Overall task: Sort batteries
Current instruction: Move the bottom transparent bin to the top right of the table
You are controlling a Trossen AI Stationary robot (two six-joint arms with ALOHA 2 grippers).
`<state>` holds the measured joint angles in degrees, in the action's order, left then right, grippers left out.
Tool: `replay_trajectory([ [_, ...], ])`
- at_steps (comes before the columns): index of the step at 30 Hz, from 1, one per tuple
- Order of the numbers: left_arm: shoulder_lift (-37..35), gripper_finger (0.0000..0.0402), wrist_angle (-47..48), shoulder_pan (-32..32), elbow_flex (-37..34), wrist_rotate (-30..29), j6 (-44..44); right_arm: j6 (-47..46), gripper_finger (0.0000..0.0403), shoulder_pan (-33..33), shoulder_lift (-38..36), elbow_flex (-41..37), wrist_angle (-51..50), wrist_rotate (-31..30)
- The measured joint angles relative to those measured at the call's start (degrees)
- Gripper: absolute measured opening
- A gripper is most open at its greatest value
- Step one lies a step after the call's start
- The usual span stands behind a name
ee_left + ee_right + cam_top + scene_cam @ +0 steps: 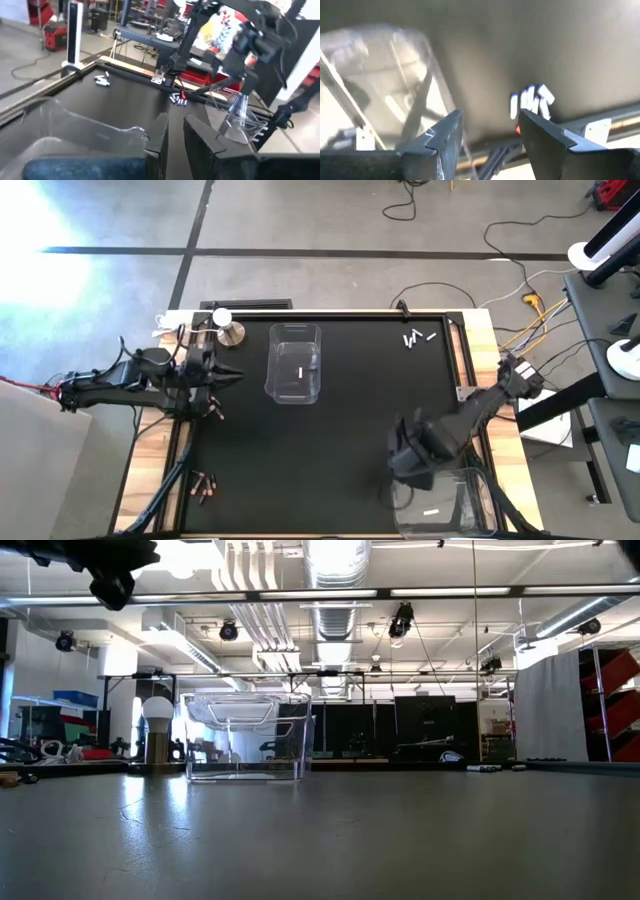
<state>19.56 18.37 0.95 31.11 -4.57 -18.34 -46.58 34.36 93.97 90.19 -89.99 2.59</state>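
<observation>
Right gripper [412, 470], fingers spread wide and empty, hangs beside the near clear bin [440, 505] holding one white battery [431, 509]; left gripper [228, 376], fingers narrowly parted, flanks the middle bin [294, 362]; white batteries [418, 338] lie at the far corner.

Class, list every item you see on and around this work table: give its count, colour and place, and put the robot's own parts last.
Table: one, black top, wooden edges.
Clear bin: one, far middle, one white battery inside.
Second clear bin: one, near right corner, one white battery inside.
White batteries: small cluster, far right corner.
Copper batteries: small cluster, near left edge.
Lamp-like stand: one, white top, far left corner.
Left gripper: dark, left edge, fingers apart.
Right gripper: dark, beside second bin, fingers apart.
</observation>
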Motion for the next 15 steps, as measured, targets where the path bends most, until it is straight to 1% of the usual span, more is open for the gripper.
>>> replay_trajectory([
  [4, 1.5, 0.0042, -1.3, 0.0, 0.0, -4.9, -2.1, -3.0, 0.0189, 3.3, -1.8, -5.7, 3.0, 5.9],
  [8, 4.1, 0.0042, -7.3, 0.0, 0.0, -7.7, -2.5, -4.5, 0.0183, 6.6, -5.6, -11.9, 8.7, 6.4],
  [13, 6.8, 0.0042, -14.8, 0.0, 0.0, -8.0, -5.8, -6.6, 0.0178, 9.0, -10.9, -20.4, 19.0, 6.4],
  [15, 7.3, 0.0043, -15.9, 0.0, 0.4, -8.3, -6.2, -6.2, 0.0179, 9.4, -12.2, -22.9, 20.1, 6.4],
])
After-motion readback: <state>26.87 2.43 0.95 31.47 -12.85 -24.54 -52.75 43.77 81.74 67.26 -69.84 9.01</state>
